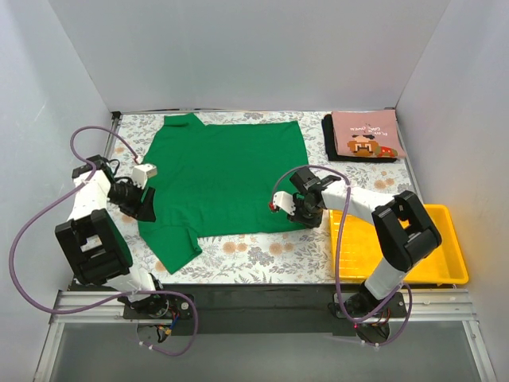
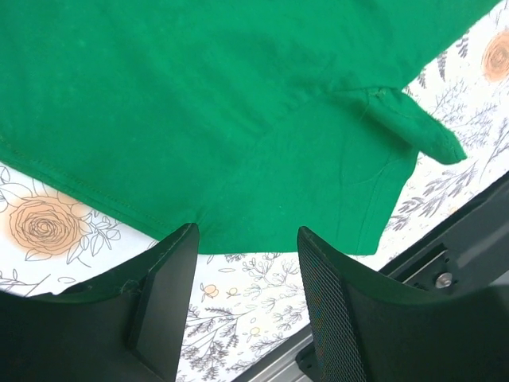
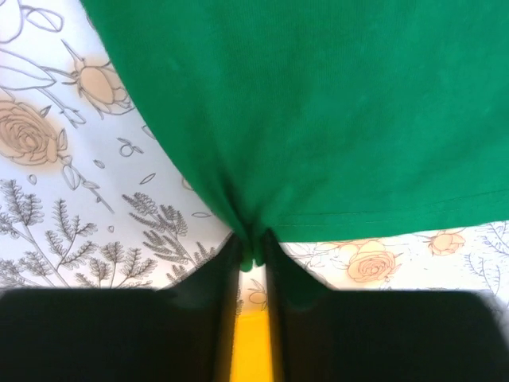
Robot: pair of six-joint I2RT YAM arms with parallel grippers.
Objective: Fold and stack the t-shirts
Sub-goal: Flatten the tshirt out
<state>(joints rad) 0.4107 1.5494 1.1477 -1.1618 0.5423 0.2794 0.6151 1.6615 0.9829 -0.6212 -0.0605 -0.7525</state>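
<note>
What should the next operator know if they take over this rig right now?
Left tool: open, hovering at the left edge of the green shirt by its near sleeve, gripping nothing.
Right tool: shut on the green shirt's hem at the near-right corner.
The green shirt lies spread mid-table, unfolded.
The pink shirt is folded and lies on the black shirt at the far right corner.
Done: those two are stacked.
Left: fold the green shirt and add it to that stack.
</note>
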